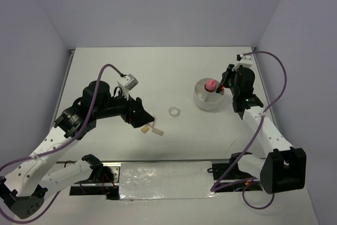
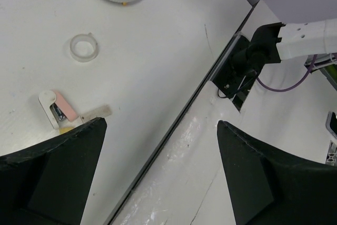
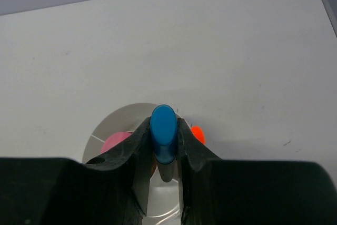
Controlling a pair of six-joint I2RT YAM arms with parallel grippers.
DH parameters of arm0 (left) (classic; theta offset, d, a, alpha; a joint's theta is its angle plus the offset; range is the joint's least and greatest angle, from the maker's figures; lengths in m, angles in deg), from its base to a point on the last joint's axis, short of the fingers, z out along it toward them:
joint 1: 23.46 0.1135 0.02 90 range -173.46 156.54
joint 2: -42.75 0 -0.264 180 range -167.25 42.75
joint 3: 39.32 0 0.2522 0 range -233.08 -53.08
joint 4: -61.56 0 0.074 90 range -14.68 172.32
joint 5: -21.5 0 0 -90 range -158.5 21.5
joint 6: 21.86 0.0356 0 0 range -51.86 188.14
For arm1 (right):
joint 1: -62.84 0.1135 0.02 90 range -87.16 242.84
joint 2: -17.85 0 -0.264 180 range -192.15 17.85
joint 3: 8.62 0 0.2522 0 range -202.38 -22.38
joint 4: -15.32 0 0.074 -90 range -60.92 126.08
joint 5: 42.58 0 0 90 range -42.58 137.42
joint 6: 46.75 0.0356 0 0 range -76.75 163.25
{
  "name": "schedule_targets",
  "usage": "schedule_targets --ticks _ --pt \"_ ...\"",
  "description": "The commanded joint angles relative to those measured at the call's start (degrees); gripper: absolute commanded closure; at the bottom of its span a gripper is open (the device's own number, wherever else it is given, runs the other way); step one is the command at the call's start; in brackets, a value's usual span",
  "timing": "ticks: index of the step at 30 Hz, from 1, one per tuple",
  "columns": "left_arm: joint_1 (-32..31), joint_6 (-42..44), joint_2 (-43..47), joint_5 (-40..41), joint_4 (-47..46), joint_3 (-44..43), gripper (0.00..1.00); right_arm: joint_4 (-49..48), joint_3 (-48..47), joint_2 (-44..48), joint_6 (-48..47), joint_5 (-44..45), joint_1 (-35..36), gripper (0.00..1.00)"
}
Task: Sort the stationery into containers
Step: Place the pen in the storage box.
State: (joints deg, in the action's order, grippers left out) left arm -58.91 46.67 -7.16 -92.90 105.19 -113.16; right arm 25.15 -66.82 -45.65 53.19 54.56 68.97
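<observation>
The round white tub (image 1: 202, 101) stands right of centre with a pink cylinder (image 1: 210, 84) in it. My right gripper (image 1: 225, 85) is over the tub's right edge, shut on a marker with a blue tip (image 3: 163, 127), held upright over the tub (image 3: 102, 133). An orange marker tip (image 3: 197, 133) and the pink cylinder (image 3: 117, 142) show beside it. My left gripper (image 1: 143, 118) is open and empty, well above the table. A clear tape ring (image 1: 174, 111) lies mid-table. A pink eraser (image 2: 64, 106), a tan piece (image 2: 98, 112) and a small yellow piece (image 2: 65, 129) lie by my left finger (image 2: 63, 167).
A shiny foil-covered strip (image 1: 163, 180) runs along the near edge in front of a dark rail (image 2: 179, 119). The right arm's base (image 2: 247, 59) stands at the near right. Pale walls close the table's left, far and right sides.
</observation>
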Motion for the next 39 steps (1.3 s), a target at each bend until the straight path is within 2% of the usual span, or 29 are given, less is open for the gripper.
schedule_targets --ticks 1,15,17,18,19,24,27,28,29,30,34,38,39 --pt "0.02 -0.77 0.69 1.38 1.77 -0.57 0.01 -6.09 -0.64 -1.35 -3.08 -2.03 -0.85 0.99" --pt "0.02 0.47 -1.06 3.22 2.04 -3.29 0.01 -10.66 2.17 -5.66 -4.57 -2.39 -1.03 0.92" --pt "0.02 0.91 -1.94 3.48 2.12 -4.26 0.01 -10.84 2.43 -5.84 -4.92 -2.48 -0.95 0.89" --pt "0.02 1.00 -2.38 3.57 2.30 -4.70 0.01 -10.93 2.43 -5.84 -4.92 -2.48 -0.95 0.85" --pt "-0.07 1.26 -2.99 3.57 3.00 -6.01 0.01 -10.93 2.52 -5.93 -4.92 -2.48 -1.03 0.77" --pt "0.02 2.49 -5.99 3.31 3.97 -9.10 0.01 -10.58 2.44 -5.75 -3.70 -2.30 -1.03 0.61" --pt "-0.07 2.75 -6.51 3.31 3.36 -9.01 0.01 -9.79 2.08 -5.49 -2.73 -2.74 -0.95 0.47" --pt "0.02 2.75 -6.69 3.05 3.27 -8.92 0.01 -9.61 1.91 -5.14 -2.38 -2.39 -1.03 0.46" --pt "0.02 2.75 -6.69 2.96 3.09 -8.83 0.01 -9.26 1.73 -4.88 -2.03 -2.13 -0.95 0.31" --pt "0.02 2.67 -6.69 2.87 3.00 -8.40 0.01 -8.74 1.56 -4.61 -2.02 -2.04 -1.12 0.28" --pt "0.02 2.05 -6.08 3.48 2.04 -7.60 0.01 -5.58 -1.33 -2.77 -1.24 -3.35 -1.03 0.29" --pt "0.02 -1.46 -5.46 13.21 2.56 -7.86 0.01 -1.62 -2.83 4.33 2.80 -4.59 2.12 0.31" --pt "0.02 -4.16 -5.37 20.20 3.70 -8.21 0.01 1.17 -3.36 5.22 3.33 -2.85 5.70 0.32"
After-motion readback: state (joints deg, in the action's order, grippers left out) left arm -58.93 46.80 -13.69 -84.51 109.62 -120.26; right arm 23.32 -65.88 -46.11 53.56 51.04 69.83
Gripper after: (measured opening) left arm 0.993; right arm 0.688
